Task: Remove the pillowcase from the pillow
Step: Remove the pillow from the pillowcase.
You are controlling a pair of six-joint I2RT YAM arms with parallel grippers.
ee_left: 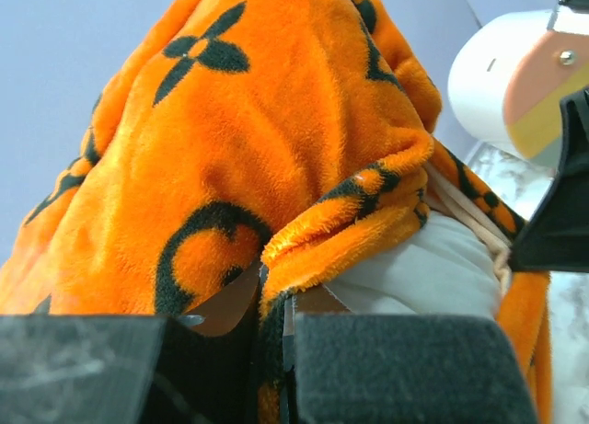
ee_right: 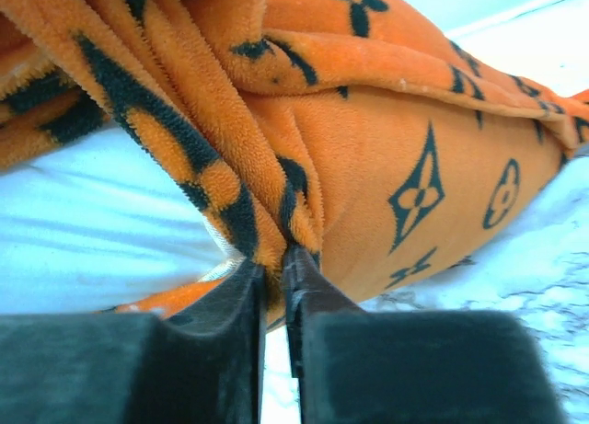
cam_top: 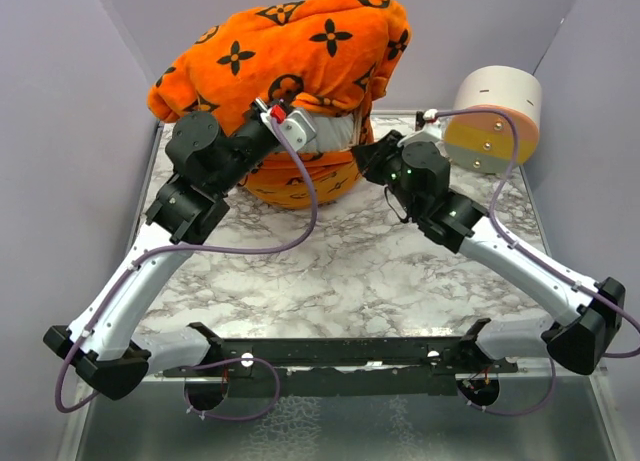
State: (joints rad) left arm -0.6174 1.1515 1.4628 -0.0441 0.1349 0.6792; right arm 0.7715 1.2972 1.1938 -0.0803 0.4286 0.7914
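Observation:
The orange plush pillowcase (cam_top: 285,56) with black flower marks covers a pillow at the table's back middle. The white pillow (cam_top: 335,131) shows at the case's open mouth, also in the left wrist view (ee_left: 433,268) and the right wrist view (ee_right: 92,222). My left gripper (cam_top: 278,114) is shut on the case's hem (ee_left: 340,217) at the mouth's left side. My right gripper (cam_top: 368,149) is shut on a fold of the case (ee_right: 267,212) at the mouth's right side, well above the table.
A white, orange and yellow cylinder (cam_top: 490,116) lies at the back right, close to my right arm. Grey walls close in the marble table (cam_top: 350,271) on the left, back and right. A black rail (cam_top: 350,356) runs along the near edge.

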